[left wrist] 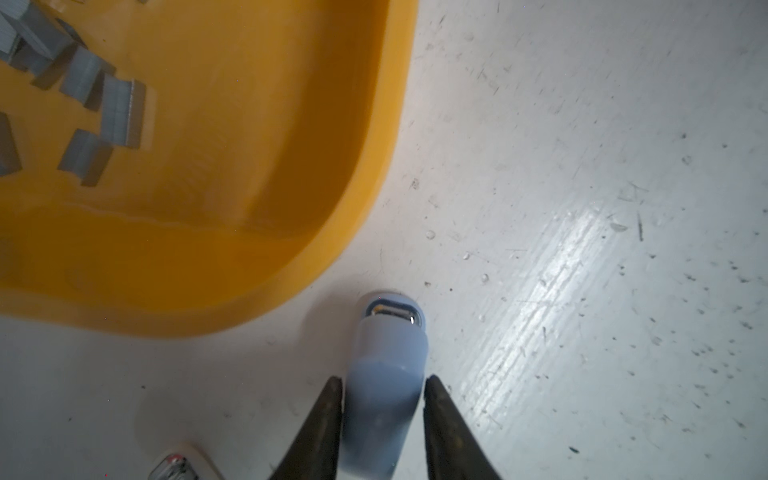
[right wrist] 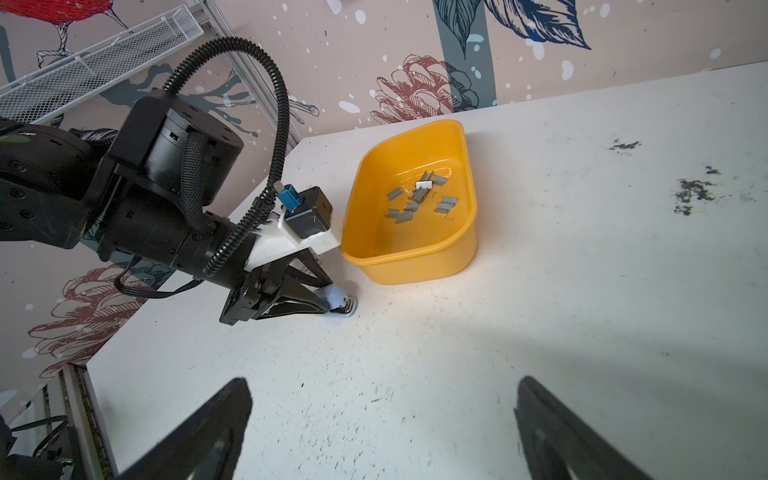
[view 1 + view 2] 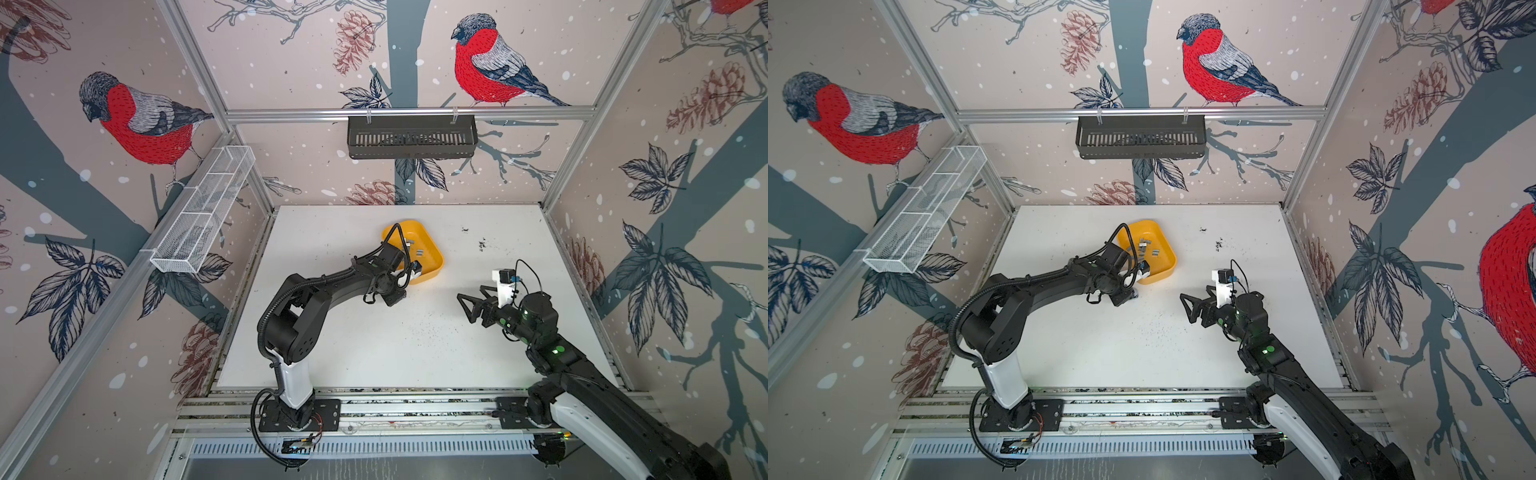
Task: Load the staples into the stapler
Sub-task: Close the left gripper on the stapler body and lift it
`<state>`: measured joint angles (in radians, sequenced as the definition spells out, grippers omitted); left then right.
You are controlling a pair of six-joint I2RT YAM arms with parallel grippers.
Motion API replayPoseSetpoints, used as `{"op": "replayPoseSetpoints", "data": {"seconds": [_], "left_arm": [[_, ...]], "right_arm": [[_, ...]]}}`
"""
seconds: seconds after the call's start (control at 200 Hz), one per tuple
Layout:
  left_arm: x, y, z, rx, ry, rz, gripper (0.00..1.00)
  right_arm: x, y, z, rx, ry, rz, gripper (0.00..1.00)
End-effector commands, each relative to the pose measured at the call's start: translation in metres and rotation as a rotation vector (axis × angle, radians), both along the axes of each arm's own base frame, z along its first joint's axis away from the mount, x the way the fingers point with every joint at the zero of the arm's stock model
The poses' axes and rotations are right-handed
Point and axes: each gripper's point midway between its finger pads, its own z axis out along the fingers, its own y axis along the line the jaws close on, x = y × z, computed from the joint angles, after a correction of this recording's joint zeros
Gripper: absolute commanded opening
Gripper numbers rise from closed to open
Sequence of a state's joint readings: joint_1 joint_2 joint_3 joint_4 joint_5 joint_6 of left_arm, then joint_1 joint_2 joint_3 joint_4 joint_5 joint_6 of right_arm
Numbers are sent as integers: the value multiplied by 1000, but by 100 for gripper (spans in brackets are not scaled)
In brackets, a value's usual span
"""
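left claw (image 1: 383, 379) is open around the stapler (image 1: 384, 374), about to close on it; fingers (image 1: 328, 415) are standing either side of the pale blue body, a gap showing at the right finger; the stapler is lying on the table (image 2: 582, 291), just beside the yellow bin (image 1: 374, 166) but not touching it, nose pointing away from the claw

right claw (image 2: 383, 381) is hanging released and wide, nothing between its fingers, above bare table

staples (image 2: 419, 197) are sitting in a loose scatter on the bin floor, some overlapping, none in either claw; in a top view the staples (image 3: 1148, 248) are lying at about 12 o'clock from the left claw and about 11 o'clock from the right claw, well apart from both; the bin wall is standing between them and either approach

handling, my read: the strips are looking very light, stiff along the length but brittle, likely snapping if pinched unevenly; bare metal, so probably slippery; I'd be picking a strip lying clear of the pile, pinching across its two long side faces at mid-length, coming straight down to stay off the bin wall

stapler body is smooth plastic, likely light; it could be pivoting under a push, so the left hold needs to be firm; can't tell from here whether the magazine is open
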<state>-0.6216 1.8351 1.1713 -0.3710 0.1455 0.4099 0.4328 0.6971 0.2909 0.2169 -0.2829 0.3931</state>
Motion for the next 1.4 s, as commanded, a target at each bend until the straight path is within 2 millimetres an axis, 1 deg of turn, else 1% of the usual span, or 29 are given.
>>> {"op": "replayPoseSetpoints", "data": {"seconds": [0.0, 0.1, 0.175, 0.33, 0.385, 0.54, 0.73, 0.801, 0.896, 0.951, 1.076, 1.141, 1.256, 1.391], "left_arm": [[-3, 0, 2, 8, 2, -12, 33], [-4, -3, 1, 8, 4, -18, 31], [-5, -4, -1, 9, 3, -22, 38], [-3, -7, -2, 8, 1, -23, 42], [-2, -8, -3, 8, 3, -24, 41], [-1, -11, -4, 3, 8, -26, 34], [-1, -12, -4, 1, 9, -25, 31], [-2, -12, -3, 0, 7, -25, 24], [-2, -14, 1, -10, 5, -24, 19], [-4, -16, 4, -20, 6, -26, 16], [-12, -23, 19, -53, 4, -39, 13], [-18, -28, 33, -83, -1, -52, 13], [-29, -44, 58, -175, 4, -81, 13], [-41, -59, 81, -287, 26, -114, 13]], "right_arm": [[1, 0, 1, -2, -6, -5, 100], [2, 0, 0, -3, -2, -5, 100], [2, 0, 0, -3, -2, -5, 100], [2, 0, -1, -4, 1, -6, 100], [3, -1, -1, -4, -1, -9, 100], [3, -1, -2, -9, 5, -14, 100], [4, -2, -2, -10, 4, -19, 100], [4, -3, -2, -12, 4, -23, 100], [5, -4, -2, -15, 4, -33, 100], [5, -5, -2, -17, 5, -40, 100], [5, -5, -1, -7, 9, -43, 100], [5, -5, -3, -3, 17, -43, 100], [6, -4, -3, 11, 26, -43, 100], [6, -4, -7, 23, 74, -53, 100]]}}
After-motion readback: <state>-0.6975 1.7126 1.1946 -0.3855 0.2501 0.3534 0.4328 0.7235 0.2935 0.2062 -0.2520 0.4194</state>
